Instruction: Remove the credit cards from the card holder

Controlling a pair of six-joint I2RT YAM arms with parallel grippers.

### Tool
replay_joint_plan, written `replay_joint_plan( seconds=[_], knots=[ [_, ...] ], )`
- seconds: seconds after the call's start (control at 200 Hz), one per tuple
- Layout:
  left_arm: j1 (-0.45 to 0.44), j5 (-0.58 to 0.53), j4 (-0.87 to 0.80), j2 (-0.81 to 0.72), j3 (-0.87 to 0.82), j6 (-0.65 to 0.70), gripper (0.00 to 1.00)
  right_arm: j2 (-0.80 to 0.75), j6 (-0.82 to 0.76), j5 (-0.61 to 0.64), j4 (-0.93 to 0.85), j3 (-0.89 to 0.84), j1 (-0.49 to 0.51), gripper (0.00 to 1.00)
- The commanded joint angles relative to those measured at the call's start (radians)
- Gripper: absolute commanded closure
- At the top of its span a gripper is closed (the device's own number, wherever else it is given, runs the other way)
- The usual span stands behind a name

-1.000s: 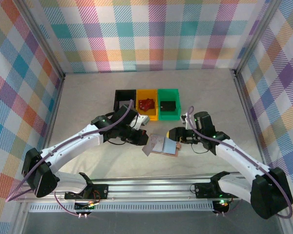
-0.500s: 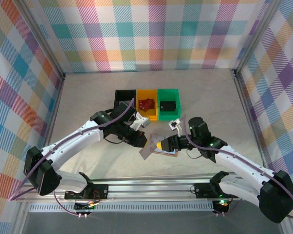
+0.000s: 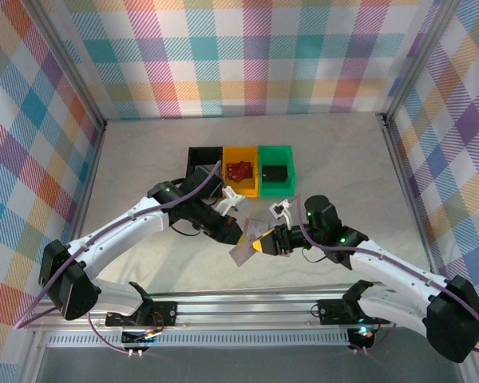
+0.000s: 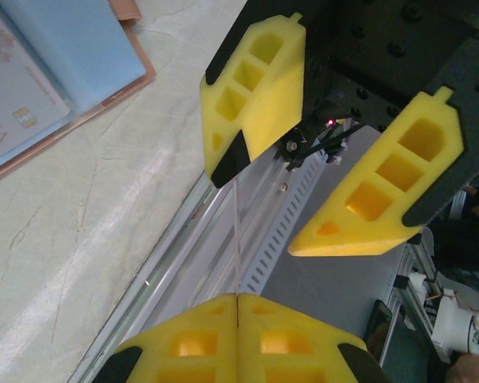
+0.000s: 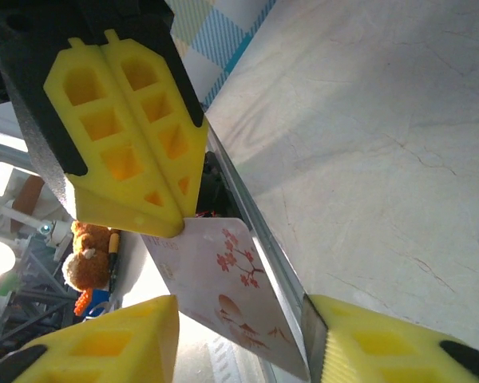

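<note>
I am judging the job as partly done: my left tool [image 4: 238, 307] is pinching one credit card [image 5: 223, 295], a pale one printed with red blossoms, by its corner and holding it in the air clear of the card holder [image 4: 72, 56], so that card is counting as out. My right tool [image 4: 261, 206] is standing with its jaws apart on either side of the same card, and I am not able to tell whether either pad is touching it; I am reading this as a hand-over being set up, not a finished one. The card holder is lying spread open on the worktop [image 3: 144, 159] near the two tools, blue inner panels facing up, and a chip card [image 4: 12, 112] is sitting tucked under one panel, so at least that one is waiting to be pulled; whether more are hiding behind it I am not able to say. The worktop is showing as a pale, stone-look sheet with faint veins. Towards the back a black bin [image 3: 193, 159], a yellow bin [image 3: 231, 152] holding a red thing [image 3: 240, 170] and a green bin [image 3: 275, 152] holding a dark thing [image 3: 275, 171] are standing side by side in a row. Plaid walls [image 3: 247, 56] in many colours are closing in three sides, metal posts [image 3: 72, 68] are framing the corners, and a slotted rail [image 3: 247, 302] is running along the near edge
</note>
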Motion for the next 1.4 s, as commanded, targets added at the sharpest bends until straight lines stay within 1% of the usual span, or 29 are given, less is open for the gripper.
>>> replay_joint_plan(
  seconds=[0.0,0.135,0.34,0.635,0.78,0.815,0.865,0.935,0.965,1.0,1.025,1.045,1.105,1.175,1.21,1.245,1.3,1.33,1.395],
  knots=[
    [0.010,0.057,-0.031,0.003,0.004,0.031,1.00,0.006,-0.024,-0.043,0.046,-0.009,0.013,0.62],
    [0.011,0.072,-0.030,-0.001,0.005,0.035,1.00,0.011,-0.026,-0.048,0.045,-0.008,0.019,0.69],
    [0.011,0.096,-0.020,-0.012,-0.008,0.034,1.00,0.031,-0.028,-0.052,0.044,-0.004,0.024,0.77],
    [0.012,0.093,-0.019,-0.020,-0.009,0.035,1.00,0.022,-0.032,-0.042,0.030,-0.003,0.026,0.88],
    [0.020,0.075,-0.022,-0.029,-0.003,0.038,1.00,0.017,-0.031,-0.040,0.023,-0.001,0.026,0.97],
    [0.021,0.073,-0.022,-0.033,-0.001,0.038,0.94,0.016,-0.030,-0.038,0.023,-0.001,0.026,1.00],
    [0.024,0.064,-0.025,-0.039,0.004,0.038,0.87,0.013,-0.031,-0.033,0.016,0.000,0.026,1.00],
    [0.031,0.048,-0.031,-0.052,0.010,0.038,0.70,0.008,-0.032,-0.021,0.008,0.000,0.025,1.00],
    [0.033,0.039,-0.032,-0.062,0.012,0.038,0.65,0.006,-0.032,-0.013,-0.001,0.002,0.026,1.00],
    [0.039,0.027,-0.033,-0.076,0.011,0.036,0.55,0.002,-0.034,-0.004,-0.012,0.006,0.024,1.00],
    [0.043,0.023,-0.031,-0.087,0.010,0.034,0.52,-0.001,-0.038,0.006,-0.023,0.008,0.024,1.00],
    [0.046,0.015,-0.031,-0.100,0.008,0.030,0.47,-0.004,-0.040,0.015,-0.029,0.010,0.023,1.00],
    [0.060,-0.008,-0.019,-0.139,-0.004,0.017,0.44,-0.017,-0.045,0.042,-0.044,0.010,0.024,1.00],
    [0.086,-0.013,0.015,-0.191,-0.028,-0.016,0.42,-0.037,-0.044,0.072,-0.056,0.010,0.021,1.00],
    [0.098,-0.038,0.040,-0.224,-0.043,-0.043,0.42,-0.051,-0.039,0.085,-0.057,0.007,0.020,1.00],
    [0.108,-0.058,0.069,-0.259,-0.067,-0.071,0.33,-0.067,-0.033,0.100,-0.059,0.005,0.016,1.00],
    [0.117,-0.087,0.112,-0.309,-0.098,-0.117,0.31,-0.096,-0.017,0.127,-0.058,-0.001,0.007,1.00],
    [0.117,-0.107,0.133,-0.333,-0.115,-0.149,0.27,-0.111,-0.006,0.146,-0.057,-0.003,-0.001,1.00],
    [0.117,-0.124,0.200,-0.383,-0.160,-0.221,0.25,-0.137,0.022,0.172,-0.061,-0.003,-0.016,1.00]
  ],
)
